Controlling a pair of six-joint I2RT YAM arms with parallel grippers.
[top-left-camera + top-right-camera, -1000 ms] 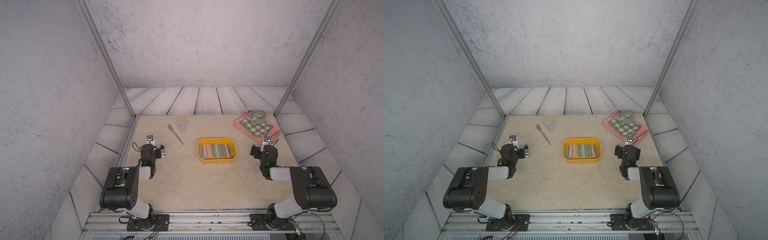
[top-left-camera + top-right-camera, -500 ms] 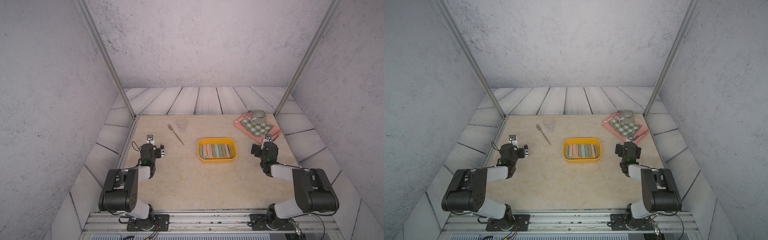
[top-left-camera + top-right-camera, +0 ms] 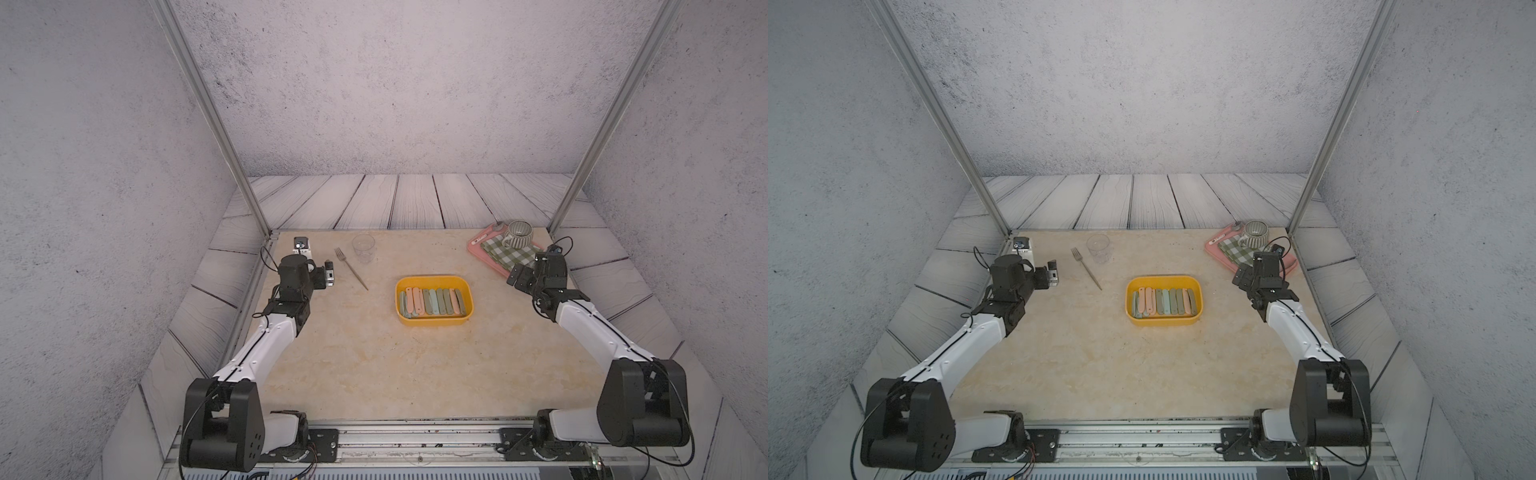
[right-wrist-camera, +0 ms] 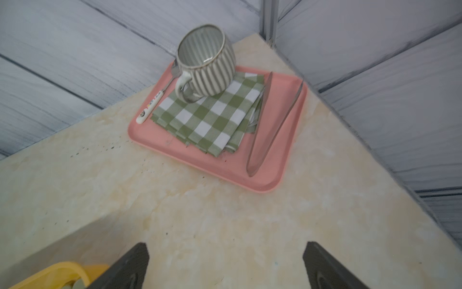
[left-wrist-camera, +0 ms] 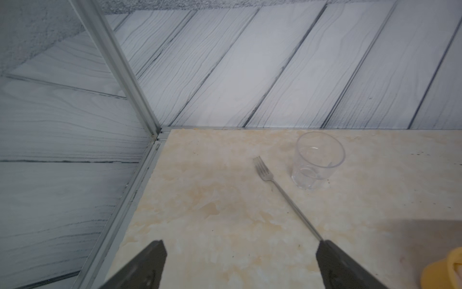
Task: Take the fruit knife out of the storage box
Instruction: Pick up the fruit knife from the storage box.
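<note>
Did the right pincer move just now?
Yes. The right pincer has risen higher above the table; the pink tray stayed put.

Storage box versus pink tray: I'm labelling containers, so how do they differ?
Colour: the storage box is yellow, the tray pink. Depth: the box has raised walls, the tray is nearly flat. Load: the box holds a row of pastel bars; the tray carries a checked cloth, mug and tongs. Both are rounded rectangles on the table.
</note>
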